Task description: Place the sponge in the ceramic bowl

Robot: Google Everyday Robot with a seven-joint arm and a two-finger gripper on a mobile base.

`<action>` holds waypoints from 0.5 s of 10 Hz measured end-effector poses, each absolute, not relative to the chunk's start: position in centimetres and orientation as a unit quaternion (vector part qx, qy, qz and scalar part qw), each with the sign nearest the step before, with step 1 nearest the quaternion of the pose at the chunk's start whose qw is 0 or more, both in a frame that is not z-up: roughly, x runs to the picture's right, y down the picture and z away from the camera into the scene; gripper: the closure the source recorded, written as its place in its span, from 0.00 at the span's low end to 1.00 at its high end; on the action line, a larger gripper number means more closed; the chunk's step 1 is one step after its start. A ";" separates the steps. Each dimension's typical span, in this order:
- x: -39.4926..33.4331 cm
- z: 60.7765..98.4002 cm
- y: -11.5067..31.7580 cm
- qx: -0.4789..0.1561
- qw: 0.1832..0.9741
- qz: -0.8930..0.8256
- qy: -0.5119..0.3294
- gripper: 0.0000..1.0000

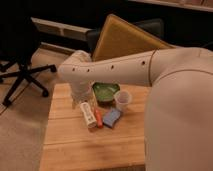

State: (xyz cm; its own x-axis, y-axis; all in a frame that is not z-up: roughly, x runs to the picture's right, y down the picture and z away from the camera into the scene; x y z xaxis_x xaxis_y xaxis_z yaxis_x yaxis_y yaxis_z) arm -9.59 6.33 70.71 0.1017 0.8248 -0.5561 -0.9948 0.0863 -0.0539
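Note:
The blue sponge (112,117) lies flat on the wooden table (75,145), just in front of the green ceramic bowl (106,92). The bowl stands upright with nothing showing inside it. My arm reaches in from the right, bends at the elbow and points down to the left of the bowl. My gripper (82,99) hangs at its end, well above the table by the far end of a white box, about a hand's width left of the sponge. It holds nothing that I can see.
A white box (88,114) and a thin orange stick (99,119) lie just left of the sponge. A whitish cup (122,100) stands right of the bowl. Behind the table lean a tan board (127,37) and an office chair (20,65) at left.

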 end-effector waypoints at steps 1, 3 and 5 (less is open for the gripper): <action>-8.6 70.7 3.1 -0.185 0.718 0.652 0.159 0.35; -6.2 69.9 -1.9 -0.135 0.704 0.691 0.089 0.35; -3.9 69.2 -4.6 -0.104 0.681 0.723 0.052 0.35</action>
